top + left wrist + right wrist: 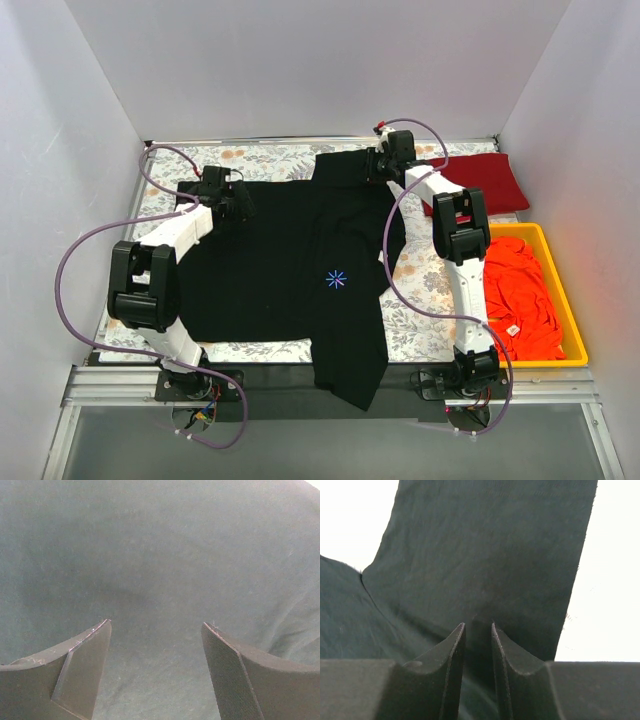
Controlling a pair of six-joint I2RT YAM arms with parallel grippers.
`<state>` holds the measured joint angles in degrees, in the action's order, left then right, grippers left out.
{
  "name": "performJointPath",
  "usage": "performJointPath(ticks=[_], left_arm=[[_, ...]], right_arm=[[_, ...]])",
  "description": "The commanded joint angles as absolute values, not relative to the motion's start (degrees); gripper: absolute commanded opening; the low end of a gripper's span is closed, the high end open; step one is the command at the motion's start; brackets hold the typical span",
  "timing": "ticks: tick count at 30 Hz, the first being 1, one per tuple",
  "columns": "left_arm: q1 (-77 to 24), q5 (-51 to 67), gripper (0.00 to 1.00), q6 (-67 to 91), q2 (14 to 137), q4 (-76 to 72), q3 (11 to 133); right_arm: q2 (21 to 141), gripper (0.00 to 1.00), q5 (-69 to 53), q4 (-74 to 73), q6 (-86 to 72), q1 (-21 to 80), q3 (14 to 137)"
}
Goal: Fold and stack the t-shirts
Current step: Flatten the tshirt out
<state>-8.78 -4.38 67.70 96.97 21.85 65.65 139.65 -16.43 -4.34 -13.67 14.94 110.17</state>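
A black t-shirt with a small blue asterisk logo lies spread over the table, its right part folded inward and one sleeve hanging over the near edge. My left gripper hovers open just above its far left part; in the left wrist view only black cloth lies under the gripper, nothing between the fingers. My right gripper is at the far right sleeve; its jaws stand narrow with nothing pinched between them. A folded dark red t-shirt lies at the back right.
A yellow bin at the right holds bright orange-red t-shirts. The floral table cover shows around the black shirt. White walls close in the left, back and right sides. The right arm stretches along the shirt's right edge.
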Motion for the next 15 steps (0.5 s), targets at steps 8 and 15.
performJointPath(ticks=[8, 15], left_arm=[[-9.4, -4.0, 0.68, 66.6, 93.3, 21.3, 62.5], [-9.4, -3.4, 0.68, 67.1, 94.1, 21.2, 62.0]], right_arm=[[144.3, 0.3, -17.6, 1.3, -22.9, 13.3, 113.0], [149.7, 0.38, -21.4, 2.7, -28.0, 12.4, 118.9]])
